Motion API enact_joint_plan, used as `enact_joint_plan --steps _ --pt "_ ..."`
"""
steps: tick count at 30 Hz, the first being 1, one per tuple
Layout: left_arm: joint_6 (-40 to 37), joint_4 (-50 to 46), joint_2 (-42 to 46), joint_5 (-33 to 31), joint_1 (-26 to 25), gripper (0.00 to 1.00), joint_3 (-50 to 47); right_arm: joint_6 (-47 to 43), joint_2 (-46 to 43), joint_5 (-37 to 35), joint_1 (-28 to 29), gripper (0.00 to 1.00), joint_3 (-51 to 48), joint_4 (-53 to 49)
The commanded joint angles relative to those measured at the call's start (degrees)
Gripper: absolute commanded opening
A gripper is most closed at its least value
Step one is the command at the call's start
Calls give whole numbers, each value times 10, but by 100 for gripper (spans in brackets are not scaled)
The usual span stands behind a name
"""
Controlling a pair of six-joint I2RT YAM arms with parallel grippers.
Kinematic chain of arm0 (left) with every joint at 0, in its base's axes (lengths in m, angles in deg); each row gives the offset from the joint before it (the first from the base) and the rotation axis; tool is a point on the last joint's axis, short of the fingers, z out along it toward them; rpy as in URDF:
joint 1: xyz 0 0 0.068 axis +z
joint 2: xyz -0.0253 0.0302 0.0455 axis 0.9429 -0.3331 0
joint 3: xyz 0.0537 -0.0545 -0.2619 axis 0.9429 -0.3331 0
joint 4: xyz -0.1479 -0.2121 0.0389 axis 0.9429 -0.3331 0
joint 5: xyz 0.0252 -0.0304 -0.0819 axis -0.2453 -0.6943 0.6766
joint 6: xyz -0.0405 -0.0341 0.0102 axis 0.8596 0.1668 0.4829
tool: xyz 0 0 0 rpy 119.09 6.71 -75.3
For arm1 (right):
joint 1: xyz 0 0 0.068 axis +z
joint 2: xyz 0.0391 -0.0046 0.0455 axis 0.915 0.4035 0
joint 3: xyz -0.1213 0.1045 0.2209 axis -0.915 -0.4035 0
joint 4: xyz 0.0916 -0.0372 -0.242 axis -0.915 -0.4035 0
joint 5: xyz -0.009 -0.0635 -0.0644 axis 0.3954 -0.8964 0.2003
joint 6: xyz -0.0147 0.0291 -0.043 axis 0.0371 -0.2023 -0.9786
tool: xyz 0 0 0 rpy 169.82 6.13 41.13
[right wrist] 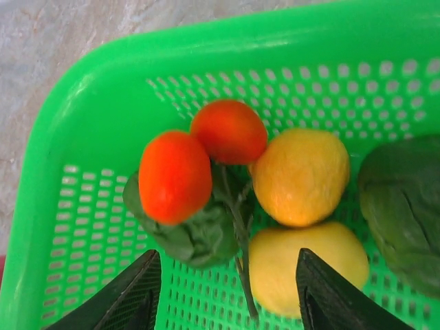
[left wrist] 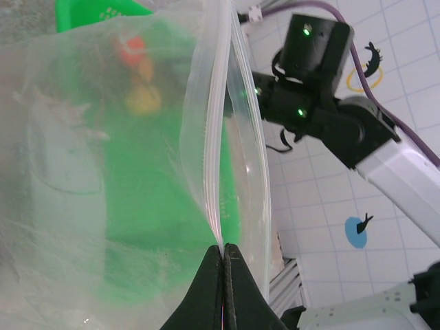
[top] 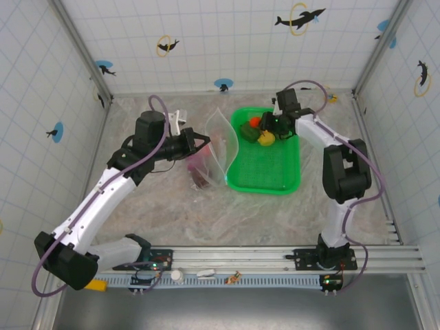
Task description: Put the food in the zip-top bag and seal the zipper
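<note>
The left gripper, jaws clamped on the zip-top bag, holds it upright beside the green basket; the right gripper, jaws apart, hovers over the food there. The wide-open mouth has room for a dropped piece.

We are seeing the clear zip-top bag standing upright just left of the green basket, its pale zipper gaping open. The food, in orange, yellow and dark green pieces, is lying clustered in the basket's far corner.
</note>
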Motion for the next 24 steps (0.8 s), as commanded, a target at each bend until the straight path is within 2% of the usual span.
enact_joint_plan --steps 1,15,24 --pt "0 17 4 22 6 0 1 -9 38 20 -2 52 56 -41" --pt "-8 4 8 17 10 0 0 3 32 47 -6 43 -16 8" --pt "-12 -3 13 9 10 0 -5 15 45 66 -13 23 -18 29"
